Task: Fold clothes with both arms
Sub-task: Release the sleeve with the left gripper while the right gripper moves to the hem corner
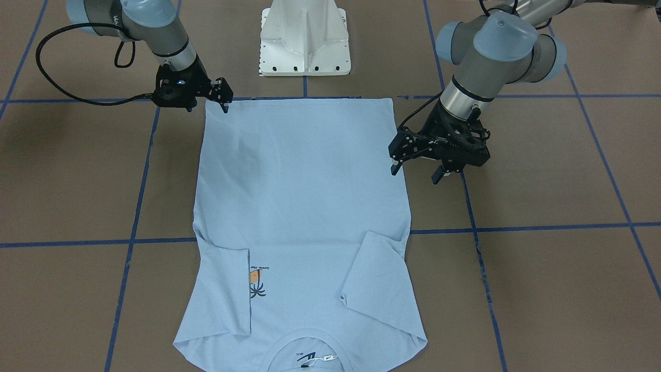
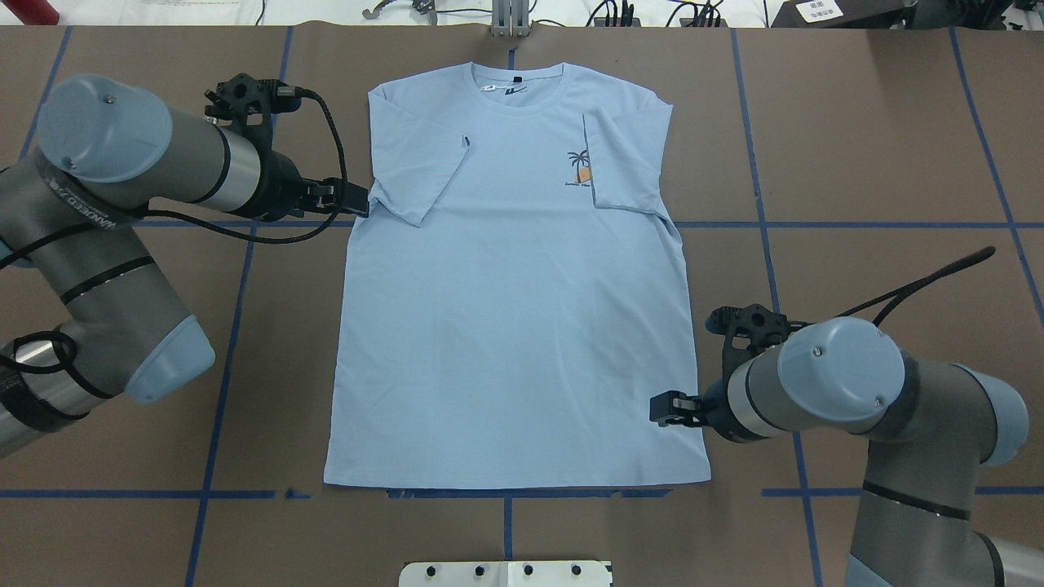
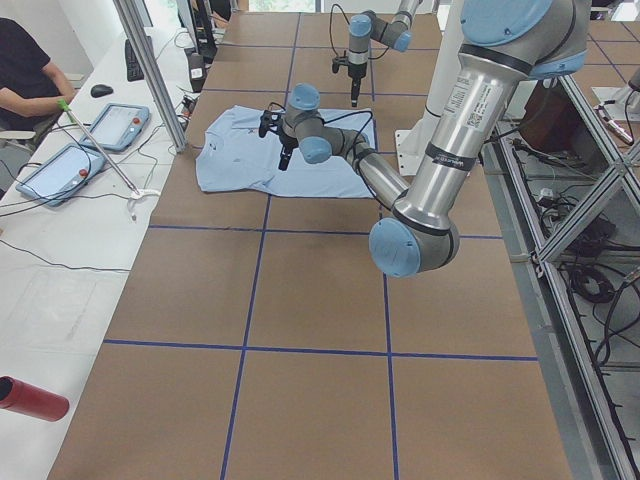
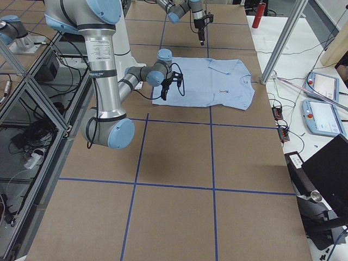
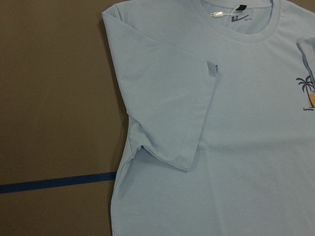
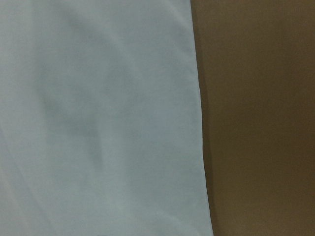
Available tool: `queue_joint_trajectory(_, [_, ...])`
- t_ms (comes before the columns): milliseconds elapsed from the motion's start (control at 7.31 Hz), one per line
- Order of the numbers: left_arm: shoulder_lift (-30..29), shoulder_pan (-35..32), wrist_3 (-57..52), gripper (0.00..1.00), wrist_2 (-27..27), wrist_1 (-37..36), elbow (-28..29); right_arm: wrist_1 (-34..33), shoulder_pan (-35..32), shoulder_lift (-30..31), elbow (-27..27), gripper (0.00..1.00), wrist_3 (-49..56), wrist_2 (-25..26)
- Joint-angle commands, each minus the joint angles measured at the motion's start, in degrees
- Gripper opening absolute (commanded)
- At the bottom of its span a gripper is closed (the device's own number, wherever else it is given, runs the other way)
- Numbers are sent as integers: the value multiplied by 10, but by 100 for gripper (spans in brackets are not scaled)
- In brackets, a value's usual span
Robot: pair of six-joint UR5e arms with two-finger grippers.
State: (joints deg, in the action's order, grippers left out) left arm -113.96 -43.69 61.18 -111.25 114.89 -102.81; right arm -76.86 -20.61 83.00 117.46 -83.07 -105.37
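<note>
The light blue T-shirt (image 2: 514,310) lies flat, front up, on the brown table, collar away from the robot, both sleeves folded in over the chest. Its palm print (image 2: 580,167) and white neck tag (image 1: 325,358) show. My left gripper (image 2: 351,200) hovers open beside the shirt's left edge near the sleeve; in the front view (image 1: 415,173) its fingers stand wide apart. My right gripper (image 2: 669,408) hovers over the right side edge near the hem, and looks open in the front view (image 1: 206,106). Neither touches the shirt. The wrist views show only cloth (image 5: 221,123) (image 6: 98,118) and table, no fingers.
The white pedestal base (image 1: 304,41) stands just behind the hem. Blue tape lines (image 2: 816,224) grid the brown table. A metal post (image 3: 150,70) and a side table with tablets (image 3: 110,125) and a seated person stand beyond the collar end.
</note>
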Motion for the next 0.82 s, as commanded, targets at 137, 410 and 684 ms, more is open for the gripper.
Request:
queue_joint_trajectory(137, [3,1,2,100,-1,0,-6,22,38,13,-30,100,-10,23])
queue_joint_trajectory(410, [3,1,1,100,-2,0,-6,22,38,13,-30,96,-10,15])
queue_joint_trajectory(684, [3,2,1,100,-2,0,-6,20,40,14,-31,78,-10,15])
